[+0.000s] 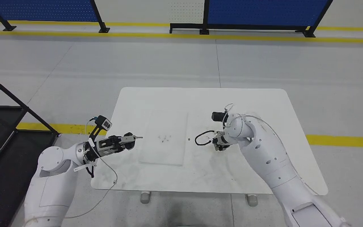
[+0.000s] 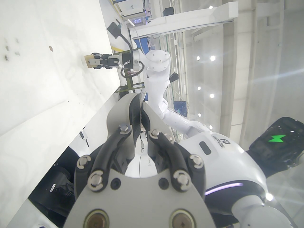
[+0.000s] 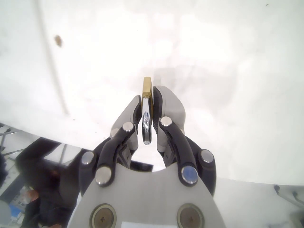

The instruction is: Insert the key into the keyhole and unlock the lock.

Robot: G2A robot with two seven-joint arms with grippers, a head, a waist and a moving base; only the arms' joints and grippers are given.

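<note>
right jaws clamp lock (image 3: 147,88); left jaws pinch key (image 1: 138,137)

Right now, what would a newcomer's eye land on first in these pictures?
Most striking is the brass padlock with a silver shackle, clamped in the right gripper over the white table's right half. Facing it from the left, apart across a white mat, the left gripper pinches a thin metal key pointing toward the padlock.

White table (image 1: 255,113); white mat (image 1: 164,122) flat on it, dark specks (image 1: 164,138) on mat.
</note>
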